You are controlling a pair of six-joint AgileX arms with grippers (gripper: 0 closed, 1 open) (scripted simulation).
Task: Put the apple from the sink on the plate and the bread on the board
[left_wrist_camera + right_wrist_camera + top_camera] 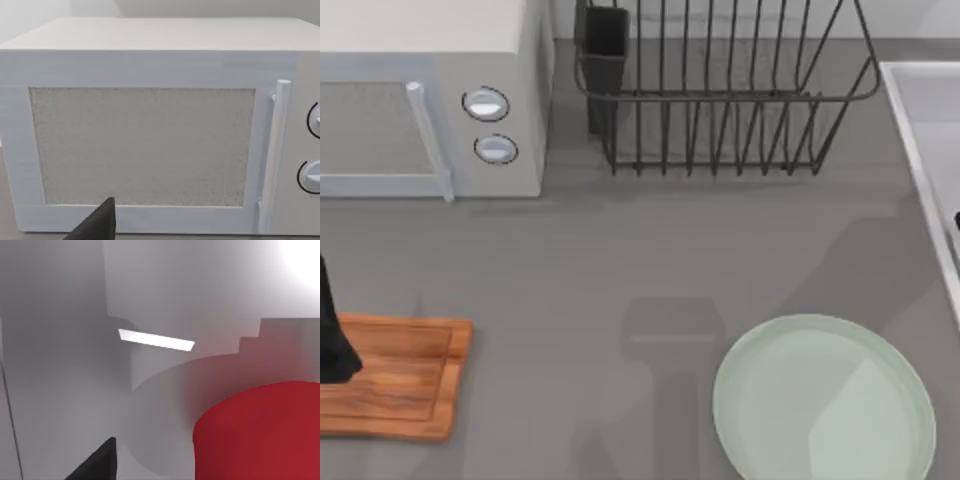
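Observation:
The red apple (260, 432) looms large and very close in the right wrist view, inside the white sink (150, 300). My right gripper (97, 465) is down in the basin right beside it. In the top view the sink (920, 110) runs along the right edge, where a dark bit of my right arm (956, 222) shows. The pale green plate (825, 400) lies at the front right. The wooden board (410, 375) lies at the front left, with my left gripper (335, 340) over its left end. The bread is out of view.
A white microwave (430, 100) stands at the back left, and the left wrist view faces its door (145, 145). A dark wire dish rack (720, 90) stands at the back middle. Bare grey counter lies between the board and the plate.

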